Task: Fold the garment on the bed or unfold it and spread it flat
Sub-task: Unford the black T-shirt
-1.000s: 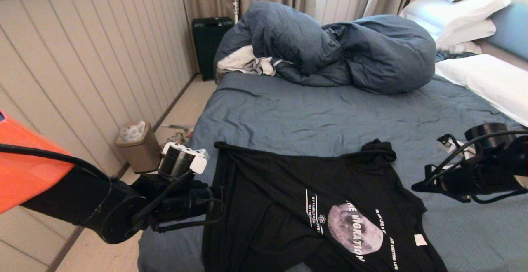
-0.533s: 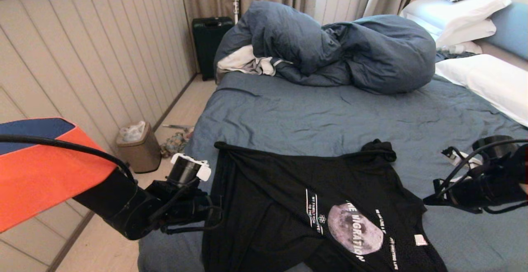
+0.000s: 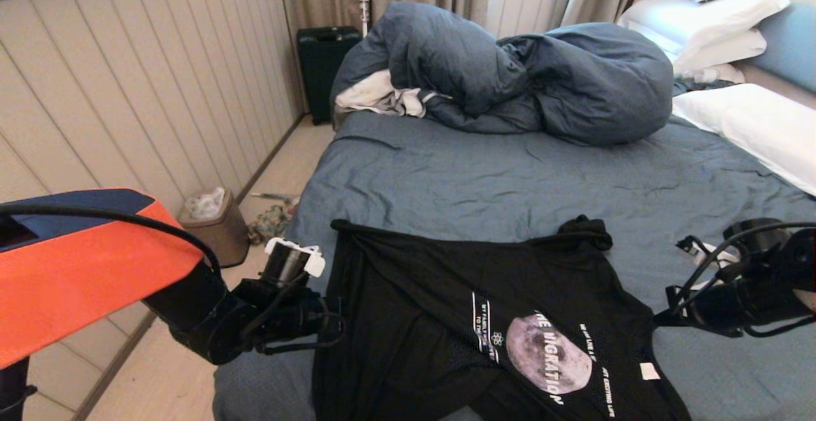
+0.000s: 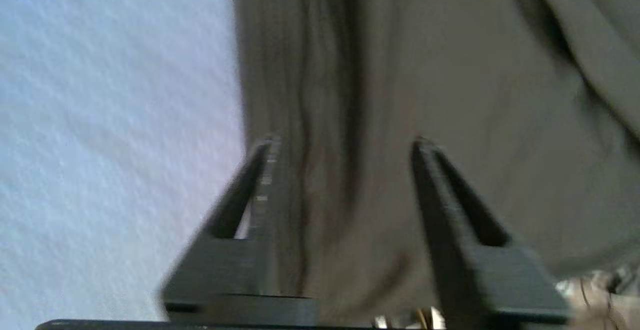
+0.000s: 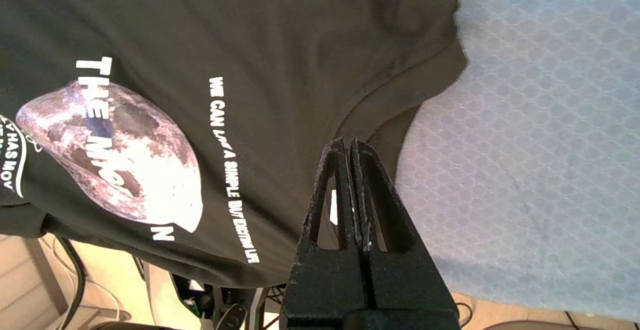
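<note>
The garment (image 3: 446, 319), a black T-shirt with a moon print, lies spread at the near edge of the bed (image 3: 478, 178), its lower part hanging off the front. My left gripper (image 3: 333, 319) is at the shirt's left edge. In the left wrist view the left gripper (image 4: 342, 145) is open, with loose dark fabric (image 4: 450, 70) lying between and beyond the fingers. My right gripper (image 3: 660, 320) is at the shirt's right edge. In the right wrist view the right gripper (image 5: 347, 142) is shut, its tips over the neckline; I see no cloth pinched between them.
A bulky slate-blue duvet (image 3: 523, 70) and a white-grey cloth (image 3: 379, 96) are heaped at the far side of the bed. White pillows (image 3: 752, 121) lie at the right. On the floor to the left stand a waste bin (image 3: 213, 226) and a dark suitcase (image 3: 325, 64).
The left gripper's jaws have opened and the left arm has dropped slightly. The right gripper has sunk and drawn back to the right. The shirt lies where it lay.
</note>
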Controlling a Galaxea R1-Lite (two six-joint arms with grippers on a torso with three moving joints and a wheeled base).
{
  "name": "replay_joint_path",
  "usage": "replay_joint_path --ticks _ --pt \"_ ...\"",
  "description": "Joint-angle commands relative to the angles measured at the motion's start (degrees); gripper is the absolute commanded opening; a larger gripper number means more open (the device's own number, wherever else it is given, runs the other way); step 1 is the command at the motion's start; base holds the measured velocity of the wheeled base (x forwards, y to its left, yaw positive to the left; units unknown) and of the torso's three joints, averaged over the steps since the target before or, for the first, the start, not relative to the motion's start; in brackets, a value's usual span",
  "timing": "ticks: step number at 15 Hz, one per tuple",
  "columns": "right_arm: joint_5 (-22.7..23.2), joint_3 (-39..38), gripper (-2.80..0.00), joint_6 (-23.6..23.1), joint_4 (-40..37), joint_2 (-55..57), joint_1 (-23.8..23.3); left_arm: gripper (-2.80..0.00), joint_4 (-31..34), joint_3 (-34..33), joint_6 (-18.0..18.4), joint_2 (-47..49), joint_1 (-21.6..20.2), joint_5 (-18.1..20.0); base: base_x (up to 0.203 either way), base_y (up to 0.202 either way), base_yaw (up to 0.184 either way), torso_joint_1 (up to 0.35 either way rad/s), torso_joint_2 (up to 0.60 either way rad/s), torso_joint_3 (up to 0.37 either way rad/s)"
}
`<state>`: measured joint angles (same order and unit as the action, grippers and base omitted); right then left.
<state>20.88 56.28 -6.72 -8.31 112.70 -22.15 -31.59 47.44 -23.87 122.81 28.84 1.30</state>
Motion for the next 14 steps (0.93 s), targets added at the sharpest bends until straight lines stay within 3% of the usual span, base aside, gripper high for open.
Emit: replay_joint_path --ticks 1,5,7,10,14 --pt "0.2 0.0 -2.80 0.0 0.0 -0.2 0.0 0.00 -0.2 1.9 -0.1 2.3 -1.0 -0.6 0.000 0.000 0.000 0.000 0.00 0.000" --pt "0.5 -0.2 -2.80 -0.1 -0.1 -2.0 -0.2 0.00 0.0 6.7 1.2 5.6 -2.5 -2.8 0.000 0.000 0.000 0.000 0.00 0.000" --pt "0.6 -0.3 -2.80 0.2 -0.1 -2.5 -0.2 0.00 -0.6 7.1 5.1 5.8 -4.6 -1.9 0.000 0.000 0.000 0.000 0.00 0.000" --pt "0.7 -0.6 -2.80 0.2 -0.1 -3.0 -0.1 0.00 -2.0 7.7 8.0 7.7 -4.6 0.5 0.000 0.000 0.000 0.000 0.00 0.000" --pt "0.6 -0.6 -2.80 0.3 0.8 -3.0 -0.2 0.00 -1.8 8.9 8.9 8.4 -4.1 0.9 0.000 0.000 0.000 0.000 0.00 0.000"
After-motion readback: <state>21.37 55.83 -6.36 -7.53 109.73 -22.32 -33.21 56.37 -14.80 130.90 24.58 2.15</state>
